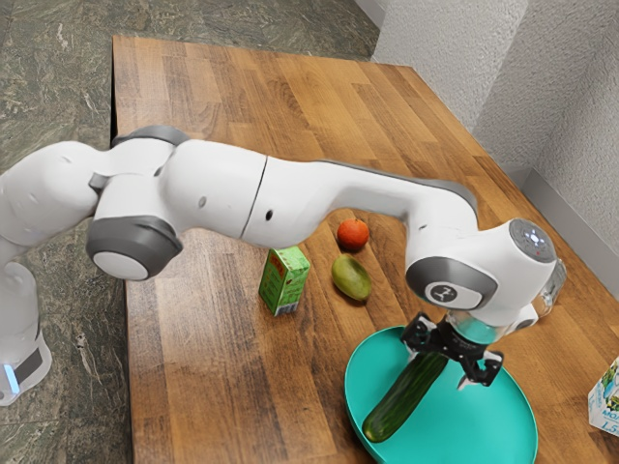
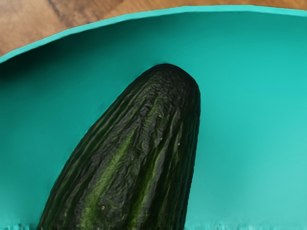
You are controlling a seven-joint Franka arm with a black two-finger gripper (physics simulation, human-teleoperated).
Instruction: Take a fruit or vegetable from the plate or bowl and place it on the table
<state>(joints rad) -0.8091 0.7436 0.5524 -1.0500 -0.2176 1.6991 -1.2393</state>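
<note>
My gripper (image 1: 438,368) is over the teal plate (image 1: 520,425) in the exterior view, its two fingers standing wide apart. A long dark green cucumber (image 1: 398,402) lies on the plate, with its far end under the hand and partly hidden by it. No contact between both fingers and the cucumber can be seen. In the wrist view the cucumber (image 2: 139,158) looms large from the lower edge, its rounded end resting inside the rim of the plate (image 2: 192,9).
On the wooden table (image 1: 213,358), a green juice box (image 1: 283,281), a green-yellow mango (image 1: 351,278) and an orange-red fruit (image 1: 353,234) stand beyond the plate. A carton (image 1: 606,401) is at the exterior view's right edge.
</note>
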